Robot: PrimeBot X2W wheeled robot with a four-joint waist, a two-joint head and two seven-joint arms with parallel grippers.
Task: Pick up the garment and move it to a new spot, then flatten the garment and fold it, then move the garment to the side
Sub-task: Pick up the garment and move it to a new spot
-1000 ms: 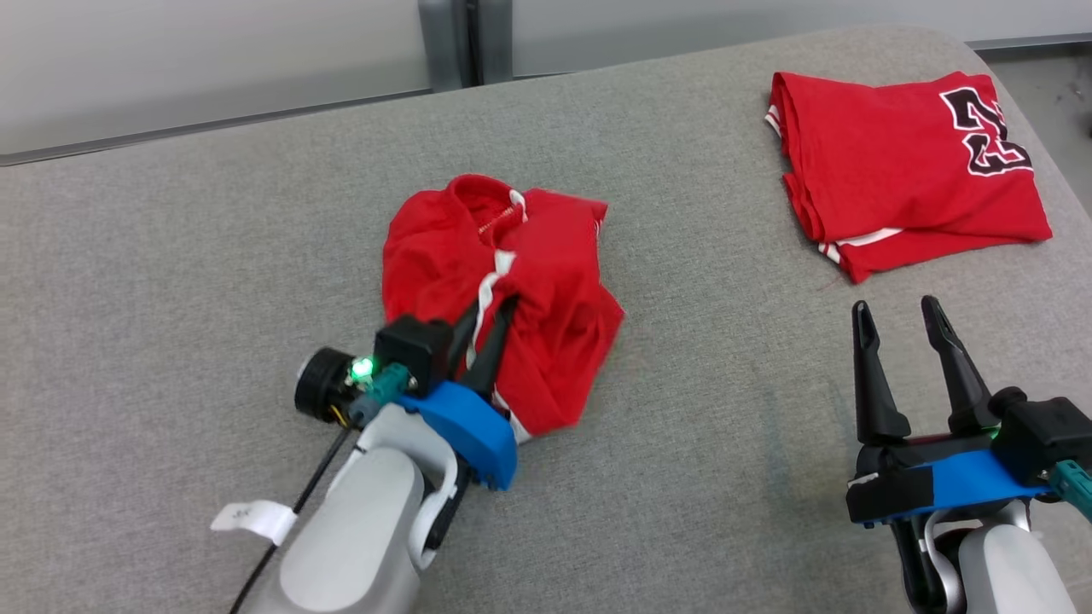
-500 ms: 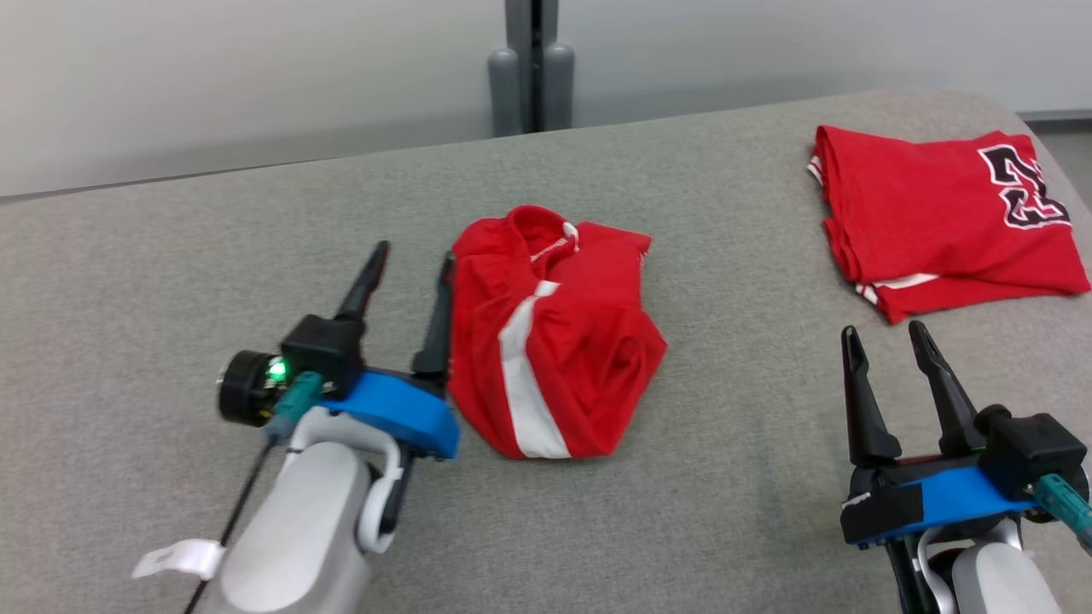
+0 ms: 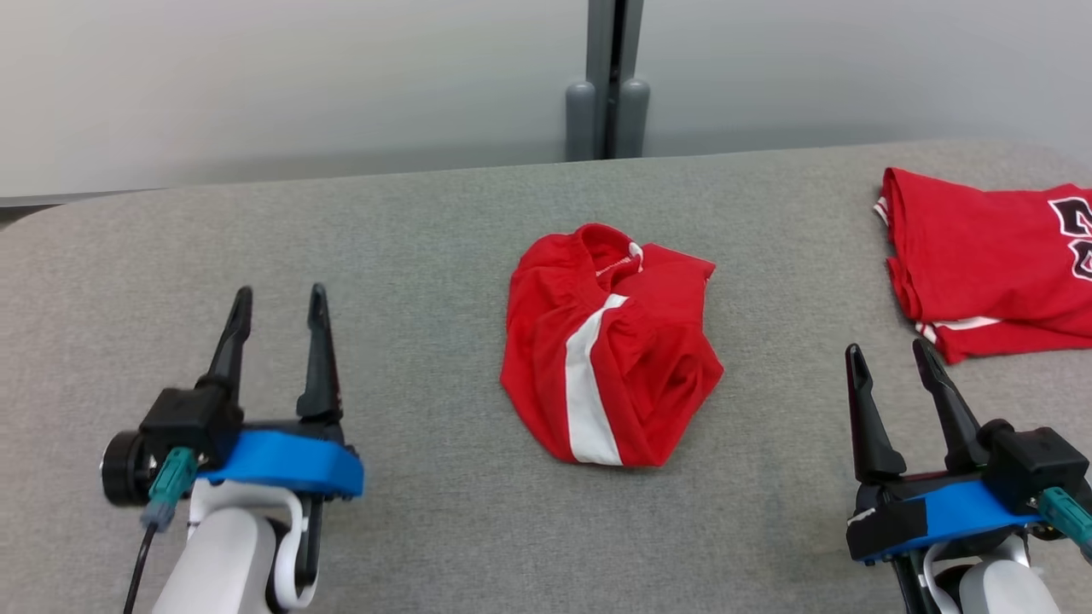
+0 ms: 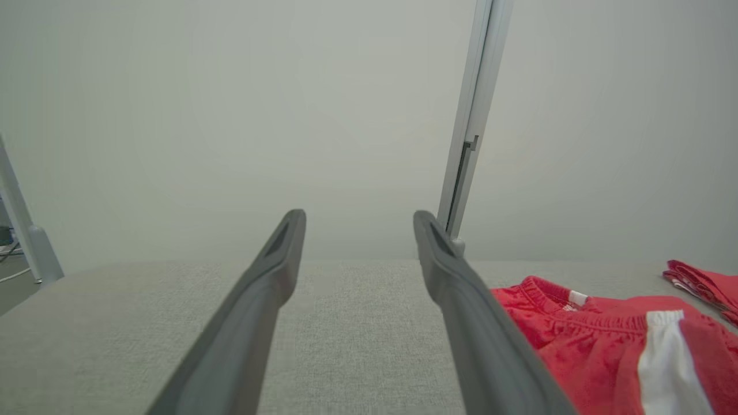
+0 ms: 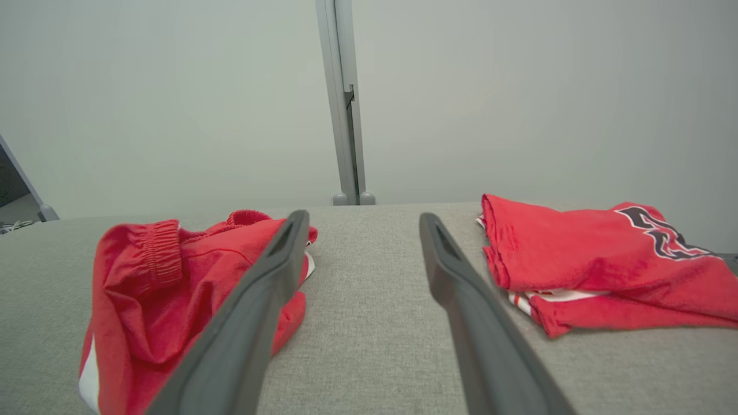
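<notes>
Red garment [image 3: 610,358] lay bunched in a heap mid-table [image 3: 409,247], white stripe up, waistband at its 12 o'clock, nothing touching it. Left gripper [image 3: 281,292] sat well apart at its 8 o'clock, fingers spread, empty. Right gripper [image 3: 887,348] was at 4 o'clock, fingers spread too, empty. Folded red jersey [image 3: 990,256] lay at 2 o'clock, near the right gripper. Likely risks: a pinch into the heap catches several layers, so it won't flatten; a right-arm sweep drags the jersey along; slack cloth slips off.
</notes>
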